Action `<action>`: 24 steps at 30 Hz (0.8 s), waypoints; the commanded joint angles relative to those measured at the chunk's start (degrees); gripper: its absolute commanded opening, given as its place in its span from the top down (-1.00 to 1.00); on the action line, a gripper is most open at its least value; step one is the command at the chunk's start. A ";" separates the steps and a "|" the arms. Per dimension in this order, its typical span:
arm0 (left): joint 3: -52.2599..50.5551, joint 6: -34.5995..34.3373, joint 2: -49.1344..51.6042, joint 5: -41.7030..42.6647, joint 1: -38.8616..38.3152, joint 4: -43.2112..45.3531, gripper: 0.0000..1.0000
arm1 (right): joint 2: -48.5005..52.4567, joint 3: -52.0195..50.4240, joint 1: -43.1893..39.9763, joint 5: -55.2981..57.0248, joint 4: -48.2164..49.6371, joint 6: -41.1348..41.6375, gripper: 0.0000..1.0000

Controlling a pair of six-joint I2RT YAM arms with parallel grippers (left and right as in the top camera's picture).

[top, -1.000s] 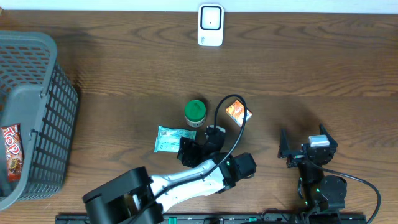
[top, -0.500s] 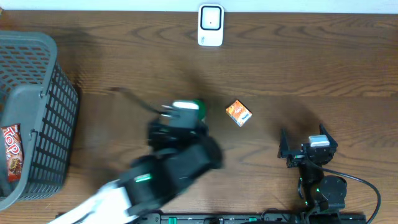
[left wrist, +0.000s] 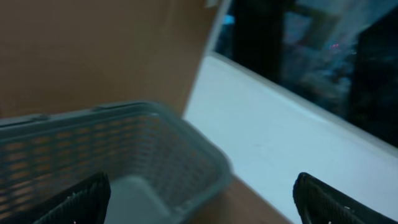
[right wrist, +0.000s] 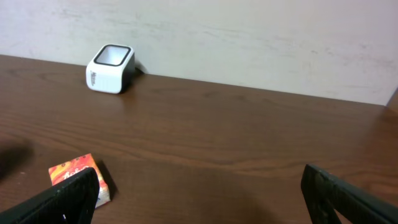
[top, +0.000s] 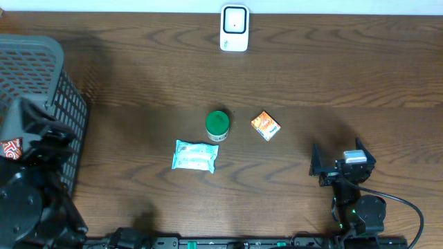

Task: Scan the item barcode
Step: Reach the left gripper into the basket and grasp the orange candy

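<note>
Left gripper (left wrist: 202,208) hangs wide open and empty over the basket (top: 41,69) on the left — right gripper (top: 339,160) is open too, parked near right. I'd grab the teal packet (top: 195,155) mid-table by its edges so no finger covers the barcode, then face it at the scanner (top: 234,28) on the far edge.

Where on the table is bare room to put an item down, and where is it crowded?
Free: the wood strip between the scanner and the green-lidded jar; also the patch between the basket and the teal packet. Crowded: the middle, where jar, packet and orange box sit close.
</note>
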 commanded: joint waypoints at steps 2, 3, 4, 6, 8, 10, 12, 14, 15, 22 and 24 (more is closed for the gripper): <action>-0.20 1.77 3.04 5.14 8.35 -0.98 -0.89 | -0.09 -0.17 -0.57 -0.09 -0.09 0.68 -0.99; -0.20 1.79 3.89 5.09 10.19 -1.01 -0.89 | -0.09 -0.17 -0.57 -0.07 -0.11 0.66 -0.98; -0.20 1.79 4.76 5.09 11.76 -0.92 -0.89 | -0.09 -0.17 -0.57 -0.09 -0.11 0.66 -0.99; -0.20 1.79 7.17 5.20 15.76 -0.57 -0.94 | -0.09 -0.17 -0.57 -0.07 -0.11 0.68 -0.99; 0.02 1.86 10.08 9.33 19.98 -0.83 -1.00 | -0.09 -0.17 -0.57 -0.07 -0.09 0.66 -0.99; 0.74 1.84 13.46 17.51 24.74 -1.79 -1.00 | -0.09 -0.17 -0.57 -0.07 -0.09 0.66 -0.98; 1.57 1.79 16.63 25.51 29.29 -2.32 -1.00 | -0.09 -0.17 -0.57 -0.07 -0.09 0.66 -0.98; 2.47 1.60 19.50 31.06 33.53 -2.29 -1.00 | -0.09 -0.17 -0.57 -0.09 -0.09 0.66 -0.98; 3.10 0.57 21.22 32.48 36.15 -2.29 -1.00 | -0.09 -0.17 -0.57 -0.07 -0.11 0.66 -0.99; 3.87 -7.80 31.08 33.38 50.73 -3.65 -0.96 | -0.09 -0.17 -0.57 -0.07 -0.09 0.66 -0.98; 3.87 -7.85 34.60 33.38 53.33 -3.82 -0.91 | -0.09 -0.17 -0.57 -0.09 -0.09 0.66 -0.99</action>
